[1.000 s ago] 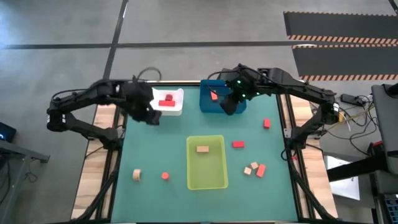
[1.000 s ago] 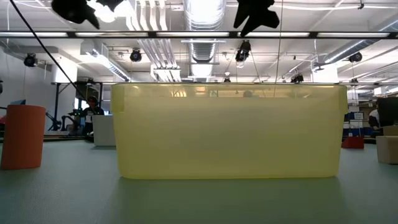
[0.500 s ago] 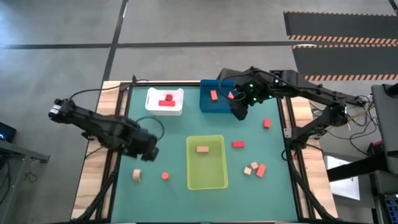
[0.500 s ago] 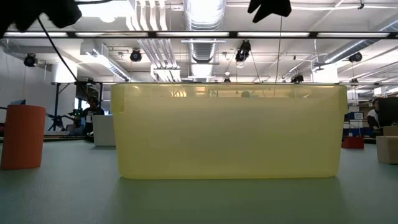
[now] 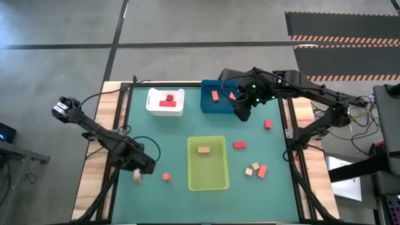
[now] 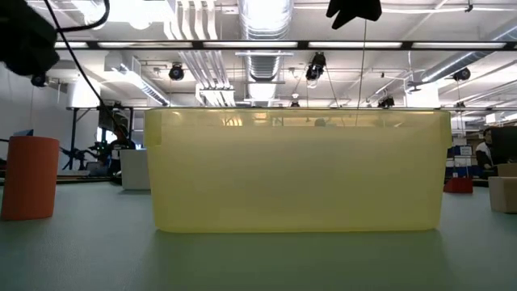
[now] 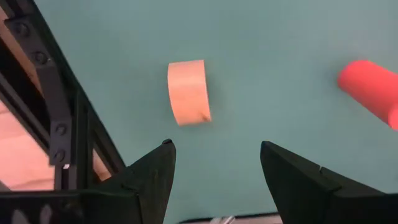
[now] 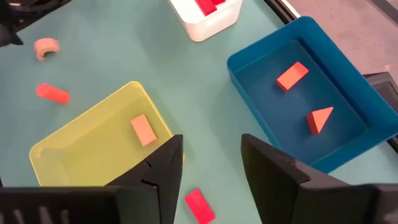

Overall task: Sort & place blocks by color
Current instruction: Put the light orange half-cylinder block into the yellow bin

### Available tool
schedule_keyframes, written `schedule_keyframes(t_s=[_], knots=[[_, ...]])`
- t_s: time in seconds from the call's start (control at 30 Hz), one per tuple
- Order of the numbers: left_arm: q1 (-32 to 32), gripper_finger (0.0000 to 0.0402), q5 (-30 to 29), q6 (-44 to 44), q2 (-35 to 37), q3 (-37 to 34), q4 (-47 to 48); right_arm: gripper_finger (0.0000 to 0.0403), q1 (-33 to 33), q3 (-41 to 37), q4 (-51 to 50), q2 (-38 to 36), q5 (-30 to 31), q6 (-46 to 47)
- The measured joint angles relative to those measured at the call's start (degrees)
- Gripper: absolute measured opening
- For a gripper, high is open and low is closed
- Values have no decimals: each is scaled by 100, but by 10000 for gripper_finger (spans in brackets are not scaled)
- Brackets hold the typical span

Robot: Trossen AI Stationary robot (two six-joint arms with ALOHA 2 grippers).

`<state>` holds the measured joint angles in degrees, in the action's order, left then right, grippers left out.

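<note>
Sorting is roughly half done by my count. The white bin (image 5: 165, 102) at the far edge of the table (image 5: 175, 134) holds deep red pieces, the blue bin (image 5: 220, 99) beside it holds 2 orange-red blocks, a bar (image 8: 292, 75) and a wedge (image 8: 319, 119), and the yellow-green bin (image 5: 207, 163) mid-table holds 1 tan bar (image 5: 203, 150).

Left loose, 7 blocks: a tan piece (image 7: 188, 92) and a red cylinder (image 5: 165, 176) near the front left corner; a red block (image 5: 268, 124) near the right edge; a red bar (image 5: 239, 145) just right of the yellow-green bin; a tan and red cluster (image 5: 255, 169) toward the front right.

The tan piece is a pale wood arch, standing on its two feet, grain visible.

My left gripper (image 7: 214, 171) hangs over that tan piece, fingers about half open and holding nothing; the piece lies just ahead of the gap, not between the fingers. My right gripper (image 8: 211, 162) hovers off the near right corner of the blue bin, fingers parted, also holding nothing.

I judge the tan piece is next, bound for the yellow-green bin.
</note>
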<state>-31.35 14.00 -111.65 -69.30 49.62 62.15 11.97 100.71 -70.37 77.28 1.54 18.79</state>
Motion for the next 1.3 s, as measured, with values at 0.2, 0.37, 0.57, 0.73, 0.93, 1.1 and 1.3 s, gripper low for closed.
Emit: schedule_keyframes(t_s=[0.2, 0.37, 0.57, 0.73, 0.93, 1.1, 1.3], knots=[[-16, 219, -9, -46, -4, -532, -576, 145, -12, 0, -16, 0, -4, 2], [-23, 219, -11, -55, -4, -826, -907, 140, -76, 0, -56, 0, -7, 10], [-100, 219, -14, -52, -142, -928, -959, 140, -163, 0, -79, 0, -8, 24], [-299, 219, -13, -51, -388, -939, -975, 139, -162, 0, -83, 0, -9, 27], [-408, 218, -13, -52, -678, -937, -1184, 132, -162, 0, -81, 0, -9, 26], [-407, 218, -13, -51, -1000, -942, -1250, 127, -162, 0, -81, 0, -6, 26], [-413, 200, -14, -51, -1305, -942, -1445, 130, -162, 0, -83, 0, -6, 26]])
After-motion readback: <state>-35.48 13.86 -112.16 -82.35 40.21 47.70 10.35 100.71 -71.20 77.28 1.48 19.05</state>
